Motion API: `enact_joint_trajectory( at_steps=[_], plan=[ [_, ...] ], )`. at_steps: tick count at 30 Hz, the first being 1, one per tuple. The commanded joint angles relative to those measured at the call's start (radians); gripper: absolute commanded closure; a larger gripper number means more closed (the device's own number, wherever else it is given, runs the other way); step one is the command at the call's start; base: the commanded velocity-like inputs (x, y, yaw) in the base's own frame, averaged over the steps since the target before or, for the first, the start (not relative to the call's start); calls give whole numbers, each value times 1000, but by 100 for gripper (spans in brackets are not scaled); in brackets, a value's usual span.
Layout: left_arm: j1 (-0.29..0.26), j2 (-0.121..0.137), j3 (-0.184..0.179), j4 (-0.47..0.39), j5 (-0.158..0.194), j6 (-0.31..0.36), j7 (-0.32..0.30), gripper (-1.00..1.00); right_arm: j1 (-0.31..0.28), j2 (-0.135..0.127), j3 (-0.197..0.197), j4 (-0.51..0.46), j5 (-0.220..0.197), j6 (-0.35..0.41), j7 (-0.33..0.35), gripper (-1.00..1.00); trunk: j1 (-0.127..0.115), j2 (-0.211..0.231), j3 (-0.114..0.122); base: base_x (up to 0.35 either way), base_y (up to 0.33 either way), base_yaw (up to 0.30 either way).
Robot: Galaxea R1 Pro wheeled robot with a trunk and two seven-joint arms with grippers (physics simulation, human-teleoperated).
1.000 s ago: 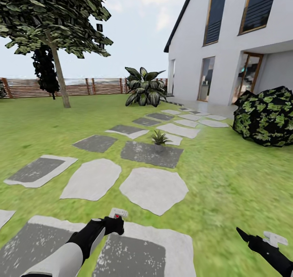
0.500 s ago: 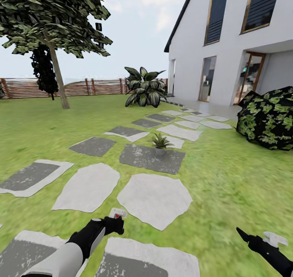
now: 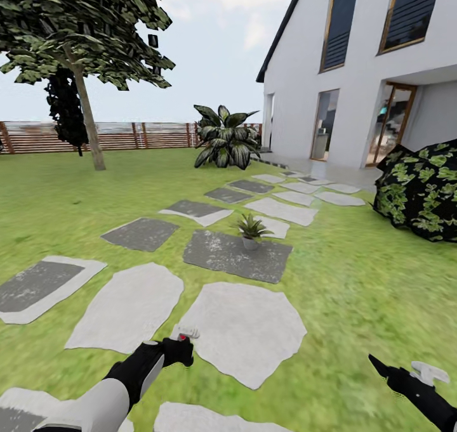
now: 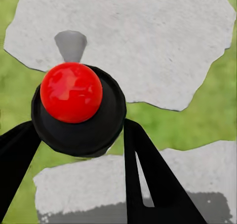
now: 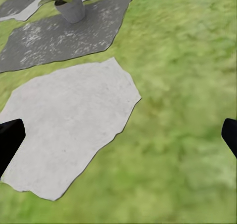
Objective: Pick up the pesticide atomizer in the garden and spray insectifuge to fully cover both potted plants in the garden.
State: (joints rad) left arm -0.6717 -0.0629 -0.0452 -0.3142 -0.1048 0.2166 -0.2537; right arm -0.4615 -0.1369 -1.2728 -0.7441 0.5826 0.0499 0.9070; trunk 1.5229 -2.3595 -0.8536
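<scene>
My left gripper (image 3: 179, 349) is low in the head view, shut on the pesticide atomizer (image 3: 185, 335), whose red spot shows above the black fingers. In the left wrist view the atomizer (image 4: 72, 93) shows as a red ball on a dark round body held between the two fingers (image 4: 148, 169). One potted plant (image 3: 252, 230), a small spiky green rosette in a grey pot, stands on a dark slab (image 3: 222, 257) ahead, a few slabs away. My right gripper (image 3: 403, 372) hangs open at the lower right. In its wrist view, the right gripper (image 5: 118, 135) holds nothing and the potted plant (image 5: 69, 6) is at the top left edge.
Grey stepping slabs (image 3: 244, 327) cross the lawn toward the white house (image 3: 355, 70). A big variegated shrub (image 3: 225, 137) stands by the brown fence (image 3: 127, 135), a tree (image 3: 82, 32) at the left and a dark leafy bush (image 3: 422, 191) at the right.
The whole view has advanced: slabs and the potted plant sit nearer and lower in the picture. Both arms keep the same pose, and the left gripper still holds the atomizer.
</scene>
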Motion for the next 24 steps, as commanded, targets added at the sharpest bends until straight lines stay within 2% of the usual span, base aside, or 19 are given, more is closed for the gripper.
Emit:
enact_joint_trajectory(
  at_steps=[1,4,10,24],
  plan=[
    [0,0,1,-3,-10,4,-4,100,-2,0,-5,-1,4,5,7,-100,0,0,-1,334,0,0],
    [0,0,1,-3,-10,4,-4,100,-2,0,-5,-1,4,5,7,-100,0,0,-1,334,0,-50],
    [0,0,1,-3,-10,4,-4,100,-2,0,-5,-1,5,5,7,-100,0,0,-1,334,0,-212],
    [0,0,1,-2,-10,4,-4,100,-2,2,-5,-1,5,5,6,-100,0,0,-1,334,0,-12]
  ],
)
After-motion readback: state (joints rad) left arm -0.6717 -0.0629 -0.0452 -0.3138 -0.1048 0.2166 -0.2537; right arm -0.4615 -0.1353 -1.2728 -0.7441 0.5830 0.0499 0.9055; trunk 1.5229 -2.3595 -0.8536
